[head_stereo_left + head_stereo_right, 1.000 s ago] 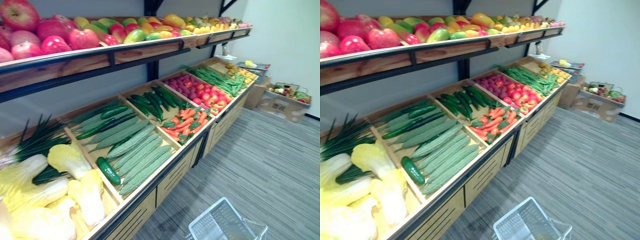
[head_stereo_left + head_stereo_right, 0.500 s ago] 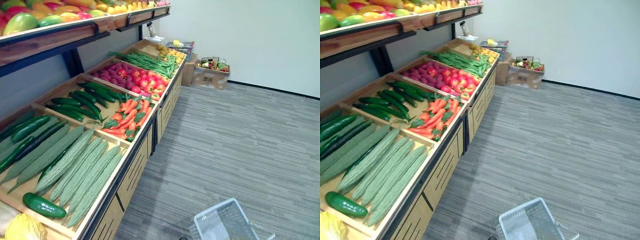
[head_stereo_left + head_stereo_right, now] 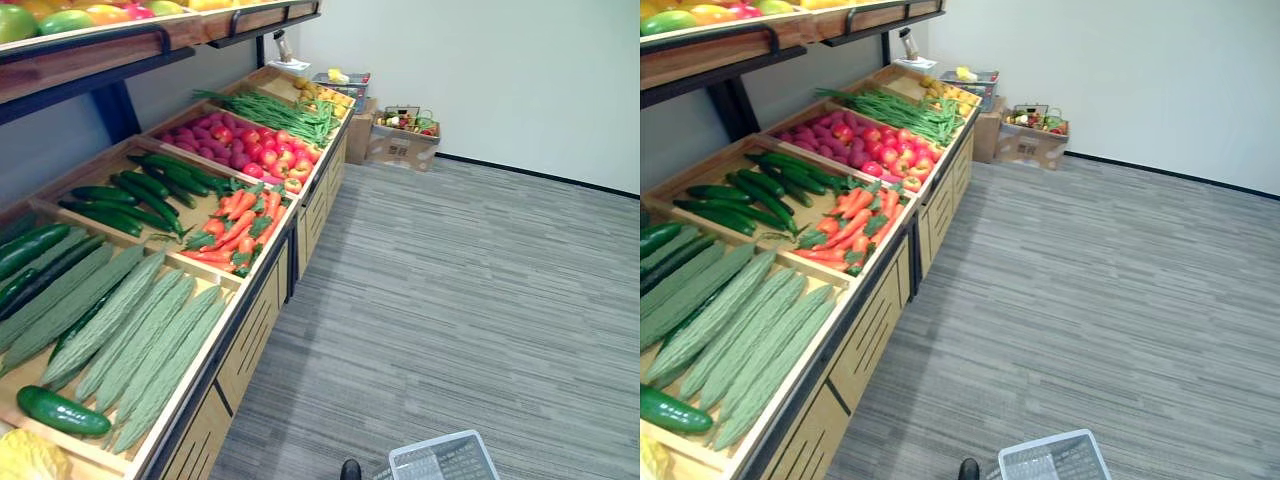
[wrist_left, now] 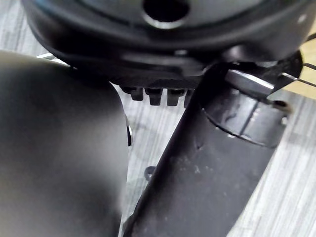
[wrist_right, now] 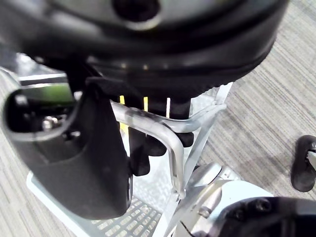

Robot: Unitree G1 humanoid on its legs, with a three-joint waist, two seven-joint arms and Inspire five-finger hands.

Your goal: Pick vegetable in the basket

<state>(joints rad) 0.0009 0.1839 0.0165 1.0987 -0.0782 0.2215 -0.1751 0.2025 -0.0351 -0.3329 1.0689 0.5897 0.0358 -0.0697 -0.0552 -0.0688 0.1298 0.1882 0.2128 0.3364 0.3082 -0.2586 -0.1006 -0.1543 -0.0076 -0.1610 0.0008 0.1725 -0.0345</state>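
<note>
Basket (image 3: 447, 462): low right, handle (image 5: 148, 126) clasped by curled right hand (image 5: 168, 69) fingers; vegetables (image 3: 150, 330) ranged leftward, 1 cucumber (image 3: 62, 411) closest, lying crosswise, nearer left hand (image 4: 163, 49), whose fingers' state cannot be told.

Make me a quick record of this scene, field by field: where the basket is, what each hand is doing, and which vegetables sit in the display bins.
basket: white plastic, low at the near edge, over the grey floor; something yellow seen in it
right hand: fingers curled round the basket handle
left hand: over the floor
bins, near to far: cucumber, ridged gourds, carrots, green beans
progress: something already in the basket
</note>
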